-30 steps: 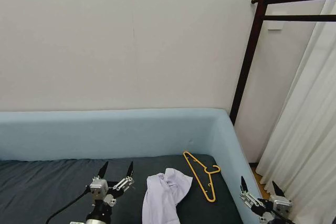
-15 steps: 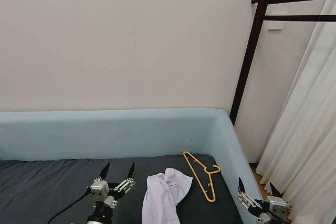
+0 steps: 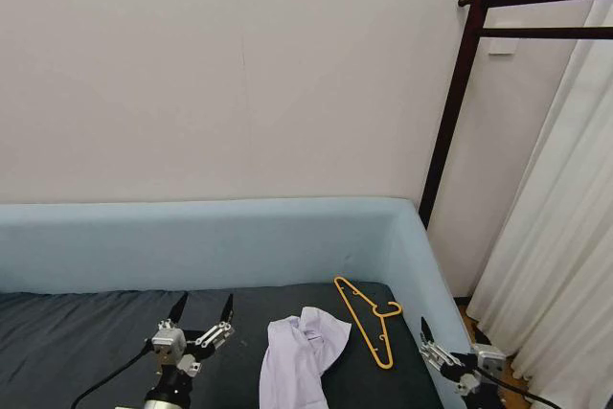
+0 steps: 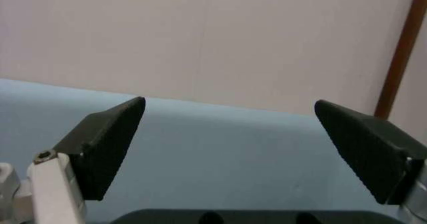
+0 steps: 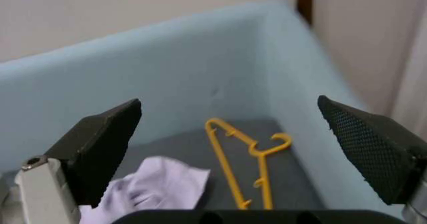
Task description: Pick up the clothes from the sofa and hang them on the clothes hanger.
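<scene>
A pale lavender garment [image 3: 301,355] lies crumpled on the dark seat cushion [image 3: 77,342] of the light blue sofa [image 3: 192,241]. Beside it, nearer the sofa arm, lies an orange hanger [image 3: 368,319]. My left gripper [image 3: 203,306] hovers open over the cushion, left of the garment, with nothing between its fingers [image 4: 105,145]. My right gripper [image 3: 448,338] is open low by the sofa arm, right of the hanger. In the right wrist view, its gripper [image 5: 230,149] faces the hanger [image 5: 247,159] and the garment [image 5: 160,189]. A dark wooden clothes rack [image 3: 458,93] stands behind the sofa's right end.
A white curtain [image 3: 565,237] hangs at the far right, just beside the rack. The sofa's backrest [image 4: 220,154] and plain wall [image 3: 239,74] close off the far side. The sofa arm [image 3: 421,275] runs between the seat and the rack.
My left gripper has shifted a little to the left. My right gripper has moved left, closer to the sofa arm. The garment and the hanger lie as before.
</scene>
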Controlling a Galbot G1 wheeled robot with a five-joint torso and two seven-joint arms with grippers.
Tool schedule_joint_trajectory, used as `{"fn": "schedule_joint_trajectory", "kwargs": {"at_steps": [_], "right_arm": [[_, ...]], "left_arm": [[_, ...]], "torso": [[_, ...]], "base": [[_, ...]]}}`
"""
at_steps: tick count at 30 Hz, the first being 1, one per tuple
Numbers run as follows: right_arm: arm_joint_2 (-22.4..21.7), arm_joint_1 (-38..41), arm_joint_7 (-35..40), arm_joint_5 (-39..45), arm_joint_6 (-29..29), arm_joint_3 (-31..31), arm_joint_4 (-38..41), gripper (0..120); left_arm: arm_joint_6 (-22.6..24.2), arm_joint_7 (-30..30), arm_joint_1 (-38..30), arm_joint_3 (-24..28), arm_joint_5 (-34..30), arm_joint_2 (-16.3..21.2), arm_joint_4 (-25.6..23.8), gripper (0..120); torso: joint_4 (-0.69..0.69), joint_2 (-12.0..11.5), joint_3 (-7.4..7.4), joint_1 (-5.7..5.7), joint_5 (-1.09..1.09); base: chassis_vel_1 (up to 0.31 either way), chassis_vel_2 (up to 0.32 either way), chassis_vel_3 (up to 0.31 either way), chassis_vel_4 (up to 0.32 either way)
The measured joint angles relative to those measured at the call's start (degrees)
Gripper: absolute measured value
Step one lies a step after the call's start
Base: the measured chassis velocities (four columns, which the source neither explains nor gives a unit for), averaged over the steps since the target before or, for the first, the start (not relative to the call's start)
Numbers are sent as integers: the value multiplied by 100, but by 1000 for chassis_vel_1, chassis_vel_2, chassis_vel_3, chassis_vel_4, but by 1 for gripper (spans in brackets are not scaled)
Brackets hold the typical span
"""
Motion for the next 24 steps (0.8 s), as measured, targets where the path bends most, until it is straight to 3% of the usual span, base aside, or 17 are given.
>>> {"fn": "schedule_joint_trajectory", "kwargs": {"at_steps": [6,11,13,14,18,24], "right_arm": [[-63,986,-309,585,-368,-757,-839,100],[268,2374,-777,1147,-643,-1388,-2372,100],[595,2984,-1227,1034,-537,-1605,-3465,100],[595,2984,-1227,1034,-537,-1605,-3465,100],[1217,3646,-1909,448,-217,-1751,-4923,100],[1647,3871,-2113,-464,204,-1764,-5761,100]], "left_arm": [[-118,5,103,-388,-5,-11,322,100],[-262,42,246,-789,36,-73,595,100],[-292,52,341,-992,28,-98,601,100],[-292,52,341,-992,28,-98,601,100],[-327,64,481,-1279,-4,-90,612,100],[-373,66,502,-1408,-27,-90,682,100]], "torso": [[0,0,0,0,0],[2,-1,1,0,-1],[1,-1,1,1,-3],[1,-1,1,1,-3],[2,-1,0,1,-1],[1,0,0,1,-2]], "base": [[0,0,0,0],[0,0,0,0],[0,0,0,0],[0,0,0,0],[0,0,0,0],[0,0,0,0]]}}
